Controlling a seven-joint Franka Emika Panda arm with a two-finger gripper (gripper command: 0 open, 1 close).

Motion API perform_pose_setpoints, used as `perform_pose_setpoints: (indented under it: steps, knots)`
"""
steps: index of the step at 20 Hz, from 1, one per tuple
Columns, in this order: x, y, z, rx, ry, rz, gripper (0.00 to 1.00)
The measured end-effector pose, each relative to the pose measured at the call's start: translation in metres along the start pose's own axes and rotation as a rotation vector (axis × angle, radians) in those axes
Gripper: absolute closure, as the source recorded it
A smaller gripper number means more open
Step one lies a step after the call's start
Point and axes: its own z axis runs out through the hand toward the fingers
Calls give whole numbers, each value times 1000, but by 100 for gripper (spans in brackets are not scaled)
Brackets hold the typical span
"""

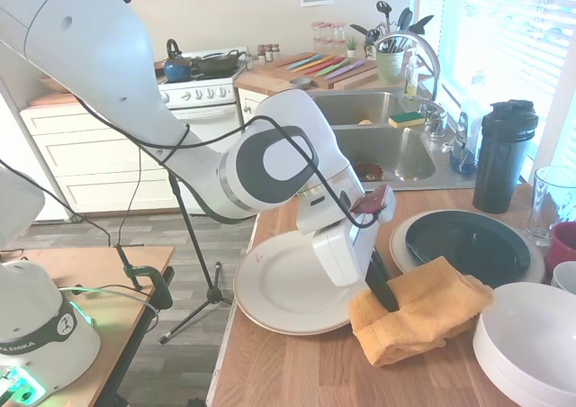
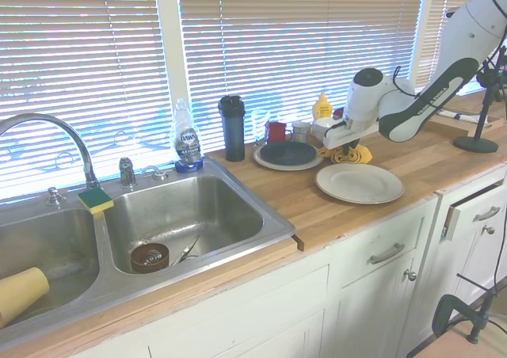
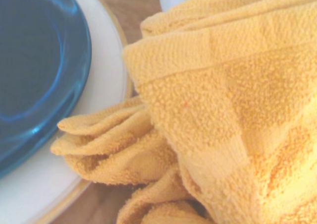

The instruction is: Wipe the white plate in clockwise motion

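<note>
The claw (image 1: 385, 297) is down in the yellow cloth (image 1: 418, 321), its dark fingers (image 1: 379, 285) pinched shut on a bunched fold of it. The cloth sits crumpled on the wooden worktop (image 1: 297, 371), its near corner lapping the rim of the white plate (image 1: 288, 285) at about the plate's 3 o'clock in the first exterior view. The plate lies flat near the worktop's edge, bare and uncovered apart from that overlap, with a small reddish smudge (image 1: 261, 257) near its rim at roughly 10 o'clock.

At the cloth's 12 o'clock sits a dark plate (image 1: 463, 245) stacked on a cream plate (image 1: 402, 245); the wrist view shows the cloth (image 3: 218, 110) touching that cream rim (image 3: 106, 75), the dark plate (image 3: 39, 60) bluish and glossy beside it. White bowls (image 1: 526, 339) stand at the cloth's 3 o'clock, close by.

From the second exterior view, the plate (image 2: 359, 182) lies in front of the arm, the cloth (image 2: 351, 154) just behind it under the claw (image 2: 345, 144).
</note>
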Motion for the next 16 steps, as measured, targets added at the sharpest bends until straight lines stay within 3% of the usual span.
perform_pose_setpoints:
  steps: [8,16]
  knots:
    - [24,-11,-33,43,0,88,100]
    - [35,-28,-119,106,-2,134,100]
